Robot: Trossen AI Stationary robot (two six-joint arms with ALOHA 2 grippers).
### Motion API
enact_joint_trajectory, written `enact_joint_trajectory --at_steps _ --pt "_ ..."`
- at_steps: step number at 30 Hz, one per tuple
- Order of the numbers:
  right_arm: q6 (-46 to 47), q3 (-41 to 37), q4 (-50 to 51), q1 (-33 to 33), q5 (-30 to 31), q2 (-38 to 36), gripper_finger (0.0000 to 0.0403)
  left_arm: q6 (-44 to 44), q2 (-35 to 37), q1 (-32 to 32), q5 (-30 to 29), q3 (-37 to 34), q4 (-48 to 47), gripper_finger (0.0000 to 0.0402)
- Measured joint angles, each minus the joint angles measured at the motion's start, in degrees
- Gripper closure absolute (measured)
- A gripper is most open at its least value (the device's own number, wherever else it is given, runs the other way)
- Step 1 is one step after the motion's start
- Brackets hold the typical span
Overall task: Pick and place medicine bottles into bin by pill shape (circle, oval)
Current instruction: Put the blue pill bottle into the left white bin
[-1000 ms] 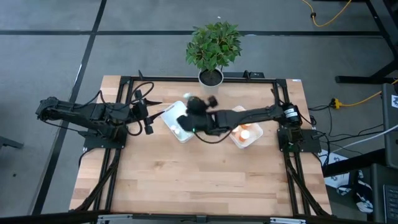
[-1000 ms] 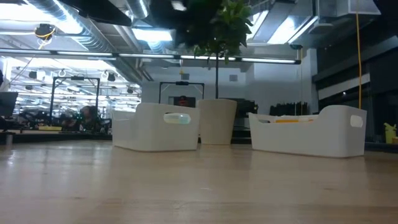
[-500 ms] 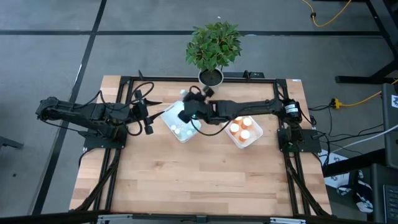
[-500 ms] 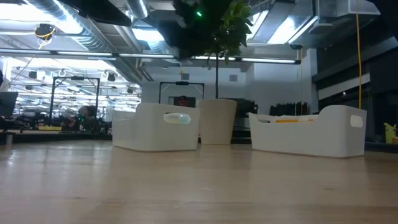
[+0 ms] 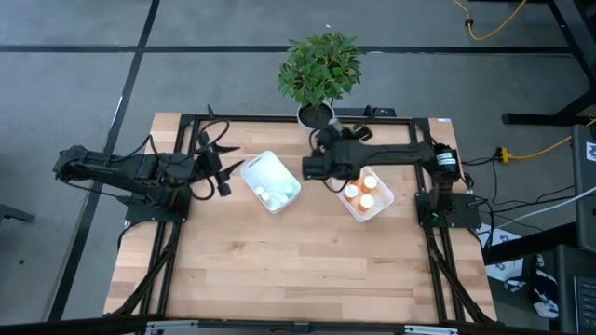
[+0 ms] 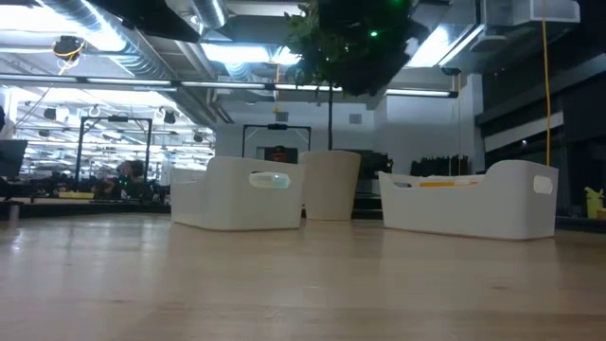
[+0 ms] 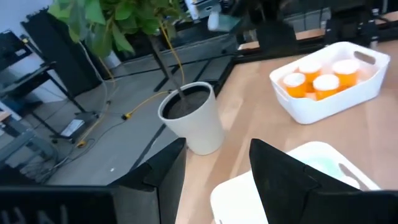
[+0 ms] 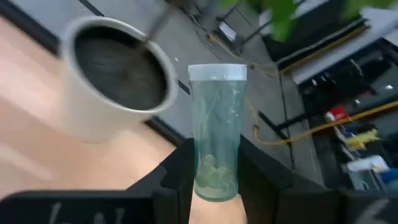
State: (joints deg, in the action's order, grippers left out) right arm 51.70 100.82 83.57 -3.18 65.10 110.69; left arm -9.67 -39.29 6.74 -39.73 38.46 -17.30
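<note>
One pale teal bottle [image 8: 216, 132] sits clamped upright between the right gripper's [image 5: 314, 168] fingers, raised between the two bins (near the plant pot [image 8: 118, 84]); the left gripper's [image 7: 214, 163] fingers are spread, empty, above the table just left of the left bin.

Four cameras cover one wooden table [image 5: 298, 270] with a potted plant [image 5: 319, 70] at its far edge.

The high view looks straight down from well above the plant, taking in the whole table. The low view sits at tabletop height, facing level toward the plant's white pot [image 6: 330, 185], flanked by two white bins [image 6: 239, 192] [image 6: 471, 199]. The left wrist view looks across at the pot [image 7: 191, 117] from close by, sharing the orange-bottle bin [image 7: 367, 87] with the high view [image 5: 382, 208]. The right wrist view faces the pot [image 8: 118, 87] at very short range.
</note>
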Motion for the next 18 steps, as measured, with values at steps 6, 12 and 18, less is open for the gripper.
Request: enact_joint_trajectory --at_steps 6,12,18 --pt "-2.5 0.0 6.3 -4.0 -4.6 -3.5 0.0299 0.1 0.0 -1.7 -0.1 0.0 -0.1 0.0231" --pt "-6.9 -2.0 6.1 -6.6 -19.8 -8.0 0.0299 0.5 0.0 -2.4 -0.1 0.0 -0.2 0.0231" --pt "-10.5 -8.7 -4.7 -5.5 -39.9 -12.6 0.0299 0.5 0.0 -2.4 -0.1 0.0 -0.2 0.0231"
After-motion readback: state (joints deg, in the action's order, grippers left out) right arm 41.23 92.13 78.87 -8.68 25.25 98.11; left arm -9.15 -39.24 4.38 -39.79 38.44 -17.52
